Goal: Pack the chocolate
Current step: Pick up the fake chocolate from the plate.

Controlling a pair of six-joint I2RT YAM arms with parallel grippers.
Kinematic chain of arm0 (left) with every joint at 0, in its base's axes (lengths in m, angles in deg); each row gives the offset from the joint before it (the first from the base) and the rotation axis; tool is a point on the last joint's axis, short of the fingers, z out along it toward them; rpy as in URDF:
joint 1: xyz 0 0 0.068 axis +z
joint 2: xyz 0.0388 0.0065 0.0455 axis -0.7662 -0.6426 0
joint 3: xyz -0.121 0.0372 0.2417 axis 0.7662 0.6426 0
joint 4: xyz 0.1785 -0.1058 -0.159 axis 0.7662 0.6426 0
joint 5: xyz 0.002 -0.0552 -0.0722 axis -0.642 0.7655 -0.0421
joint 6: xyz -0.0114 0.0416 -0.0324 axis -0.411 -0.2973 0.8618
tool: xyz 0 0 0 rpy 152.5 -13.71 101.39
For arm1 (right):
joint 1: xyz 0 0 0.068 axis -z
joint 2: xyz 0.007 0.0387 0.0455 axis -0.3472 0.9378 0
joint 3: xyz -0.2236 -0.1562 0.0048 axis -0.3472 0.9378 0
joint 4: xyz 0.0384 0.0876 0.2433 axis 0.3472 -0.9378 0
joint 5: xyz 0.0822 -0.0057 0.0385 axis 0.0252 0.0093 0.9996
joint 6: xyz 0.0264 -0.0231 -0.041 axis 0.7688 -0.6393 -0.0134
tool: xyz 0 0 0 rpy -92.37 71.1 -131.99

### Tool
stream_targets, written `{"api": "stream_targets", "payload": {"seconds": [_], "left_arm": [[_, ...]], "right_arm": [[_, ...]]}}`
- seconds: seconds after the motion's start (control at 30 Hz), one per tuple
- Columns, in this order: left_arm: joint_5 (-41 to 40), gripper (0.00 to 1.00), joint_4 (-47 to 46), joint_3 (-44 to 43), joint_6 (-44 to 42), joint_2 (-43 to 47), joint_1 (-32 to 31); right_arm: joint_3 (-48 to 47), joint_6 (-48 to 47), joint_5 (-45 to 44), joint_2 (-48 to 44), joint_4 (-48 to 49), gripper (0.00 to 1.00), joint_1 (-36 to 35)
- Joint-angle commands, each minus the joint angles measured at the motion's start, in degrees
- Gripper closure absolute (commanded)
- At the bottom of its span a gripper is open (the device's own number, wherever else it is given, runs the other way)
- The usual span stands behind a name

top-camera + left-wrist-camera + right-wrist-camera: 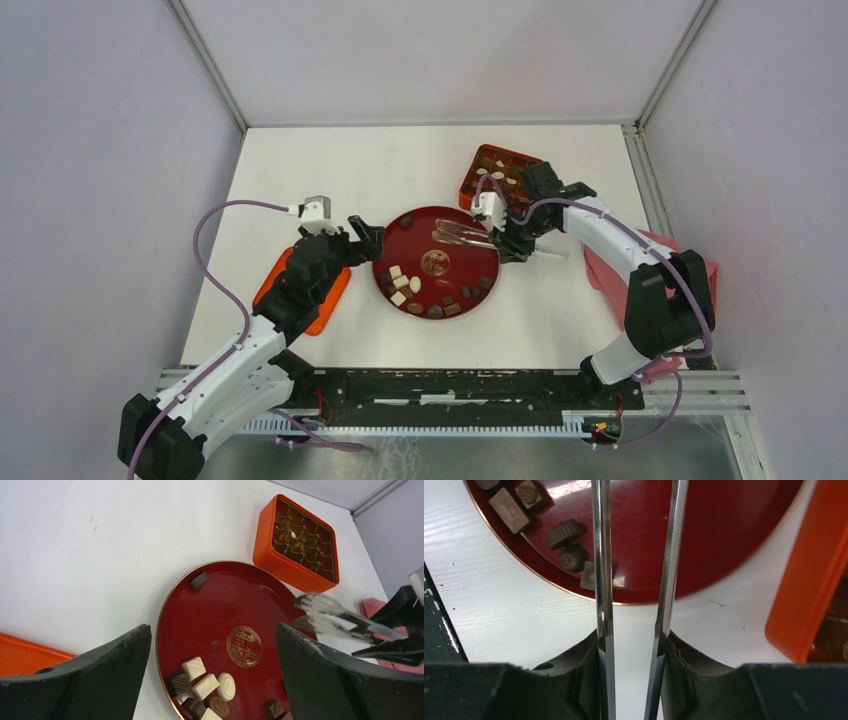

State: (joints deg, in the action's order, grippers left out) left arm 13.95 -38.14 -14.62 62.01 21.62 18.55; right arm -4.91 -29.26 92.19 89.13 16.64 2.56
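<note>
Chocolate point(400, 283) lay mostly along the near side of the plate point(475, 262), with one dark piece alone near its far left rim, and a few pieces sat in cells of the box point(282, 562) beyond. From my console I judged each piece light and stiff, yet easy to scuff or crack, and smooth enough to squirt out from metal tips. I would therefore pinch one across its flat sides, low and gently, rather than by a corner. The pieces looked small and moulded: cream-white squares and an oval with a swirl, light brown squares with a leaf stamp, and dark fluted and round ones, several touching in clumps. The right gripper point(631, 655) was clamped on the tongs point(465, 237), whose two blades stood apart with nothing between them, their tips above the plate's far half. The left gripper point(368, 242) hung wide and empty just beside the plate's left rim.
</note>
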Motion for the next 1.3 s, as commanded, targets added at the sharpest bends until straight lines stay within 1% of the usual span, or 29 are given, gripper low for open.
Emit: {"api": "stream_targets", "payload": {"seconds": [0.0, 0.23, 0.53, 0.7, 0.83, 1.13, 1.27], "left_arm": [[-0.44, 0.02, -1.44, -0.85, 2.68, 0.23, 0.25], [0.18, 0.02, -1.44, 0.11, 4.44, 0.46, 0.25], [0.1, 0.02, -1.5, 0.5, 4.53, 0.94, 0.25], [0.05, 0.02, -1.7, 0.76, 4.47, 1.31, 0.25], [0.08, 0.02, -1.87, 0.91, 4.45, 1.55, 0.26], [0.19, 0.02, -2.05, 1.15, 4.45, 1.82, 0.21], [0.19, 0.02, -2.14, 1.26, 4.45, 1.91, 0.25]], "right_arm": [[1.53, -0.9, -5.22, -0.4, 2.63, 0.58, -5.54], [5.04, -2.52, -12.72, 1.07, 2.93, 0.58, -12.99], [3.42, -0.14, -17.5, 5.27, 2.89, 0.56, -18.54], [2.89, 1.11, -18.46, 6.39, 3.19, 0.53, -19.15], [2.28, 1.78, -17.58, 7.55, 3.02, 0.52, -19.49], [-0.22, 2.86, -16.81, 10.28, 2.37, 0.51, -21.46], [-1.58, 2.86, -15.5, 10.05, 1.3, 0.51, -21.61]]}}
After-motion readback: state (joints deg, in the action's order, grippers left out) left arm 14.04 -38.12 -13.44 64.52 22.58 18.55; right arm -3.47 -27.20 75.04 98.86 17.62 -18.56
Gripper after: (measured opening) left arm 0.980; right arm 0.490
